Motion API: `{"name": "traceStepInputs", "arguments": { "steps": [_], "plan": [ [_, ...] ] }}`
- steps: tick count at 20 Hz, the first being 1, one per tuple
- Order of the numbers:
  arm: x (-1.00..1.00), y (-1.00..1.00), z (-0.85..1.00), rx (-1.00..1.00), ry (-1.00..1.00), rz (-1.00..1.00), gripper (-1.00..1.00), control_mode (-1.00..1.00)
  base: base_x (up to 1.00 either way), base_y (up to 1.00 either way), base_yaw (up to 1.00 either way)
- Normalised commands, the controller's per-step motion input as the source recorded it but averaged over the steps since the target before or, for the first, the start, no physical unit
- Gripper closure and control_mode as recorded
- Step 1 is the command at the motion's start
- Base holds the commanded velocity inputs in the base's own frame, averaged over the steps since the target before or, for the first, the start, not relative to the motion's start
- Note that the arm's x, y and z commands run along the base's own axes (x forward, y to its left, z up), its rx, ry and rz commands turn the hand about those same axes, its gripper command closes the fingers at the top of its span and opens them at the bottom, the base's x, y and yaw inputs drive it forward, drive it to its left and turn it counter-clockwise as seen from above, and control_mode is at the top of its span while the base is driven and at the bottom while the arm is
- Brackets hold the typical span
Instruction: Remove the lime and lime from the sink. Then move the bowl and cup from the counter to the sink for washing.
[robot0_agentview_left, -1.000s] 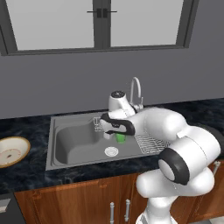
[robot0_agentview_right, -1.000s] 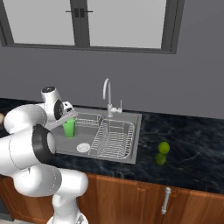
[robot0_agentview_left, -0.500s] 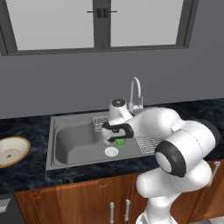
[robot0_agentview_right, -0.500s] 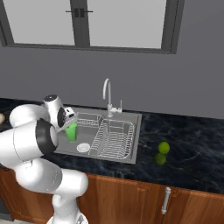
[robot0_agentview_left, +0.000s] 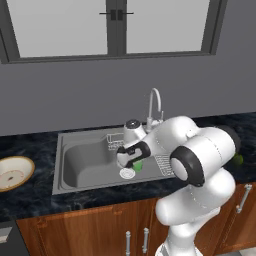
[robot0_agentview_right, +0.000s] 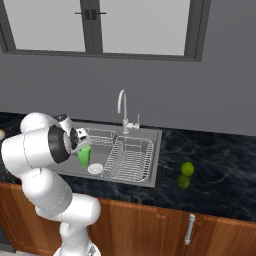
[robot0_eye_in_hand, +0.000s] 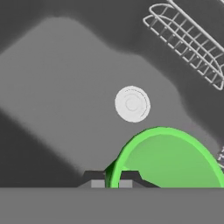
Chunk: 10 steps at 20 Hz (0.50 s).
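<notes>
Left of the sink (robot0_agentview_left: 70, 170), the bowl (robot0_agentview_left: 14, 172) waits on the bench (robot0_agentview_left: 35, 197), not yet moved. Over the sink, just above its white drain (robot0_eye_in_hand: 132, 103), my tool (robot0_eye_in_hand: 111, 179) pinches the rim of the green cup (robot0_eye_in_hand: 168, 159); the cup hangs tilted, its long axis slanted, its open mouth toward my hand camera. Right of the sink, both limes (robot0_agentview_right: 185, 174) lie touching on the bench, so I judge the first part done.

Bowl (robot0_agentview_left: 14, 173) and limes (robot0_agentview_right: 185, 175) on counter (robot0_agentview_right: 220, 170)
</notes>
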Motion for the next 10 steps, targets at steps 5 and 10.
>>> {"name": "traceStepInputs", "arguments": {
  "steps": [5, 10],
  "plan": [
    [0.19, -0.02, -0.24, 0.0, 0.0, -0.09, 1.0, -1.0, 0.0, 0.0, 0.0],
    [0.2, -0.06, -0.26, 0.0, 0.0, -0.05, 1.0, -1.0, 0.0, 0.0, 0.0]
  ]
}}
